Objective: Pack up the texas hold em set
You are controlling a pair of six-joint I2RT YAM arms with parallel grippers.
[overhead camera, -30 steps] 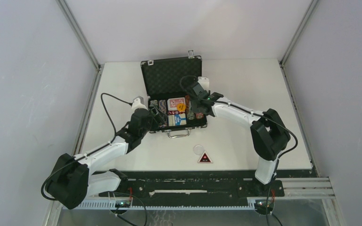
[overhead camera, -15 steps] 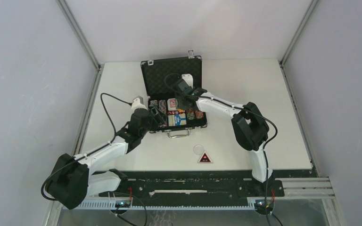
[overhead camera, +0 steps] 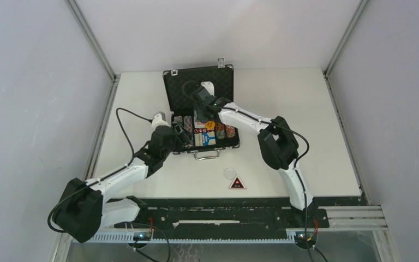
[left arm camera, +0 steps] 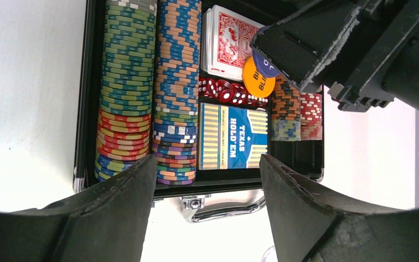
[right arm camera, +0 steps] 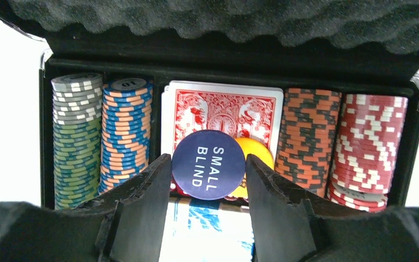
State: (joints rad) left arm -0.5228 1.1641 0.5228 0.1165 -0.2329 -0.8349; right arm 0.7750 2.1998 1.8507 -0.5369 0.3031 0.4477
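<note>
The texas hold em set is a black briefcase (overhead camera: 207, 148) lying open, its foam lid (overhead camera: 199, 82) raised at the back. Chip stacks (left arm camera: 125, 93), a red card deck (right arm camera: 221, 106), a blue deck box (left arm camera: 234, 136) and red dice (left arm camera: 226, 91) fill the tray. My right gripper (right arm camera: 208, 164) reaches down from the lid side, shut on a blue "small blind" token (right arm camera: 208, 161) by its edges, beside an orange token (right arm camera: 256, 155). My left gripper (left arm camera: 207, 164) hovers open at the case's front left, above the silver handle (left arm camera: 226, 207), holding nothing.
On the white table in front of the case lie a clear round disc (overhead camera: 230, 173) and a red triangular marker (overhead camera: 237, 183). Grey walls close in the table on the left, right and back.
My right arm has swung left from the case's right side to the middle, in front of the lid. The left arm has not moved.
</note>
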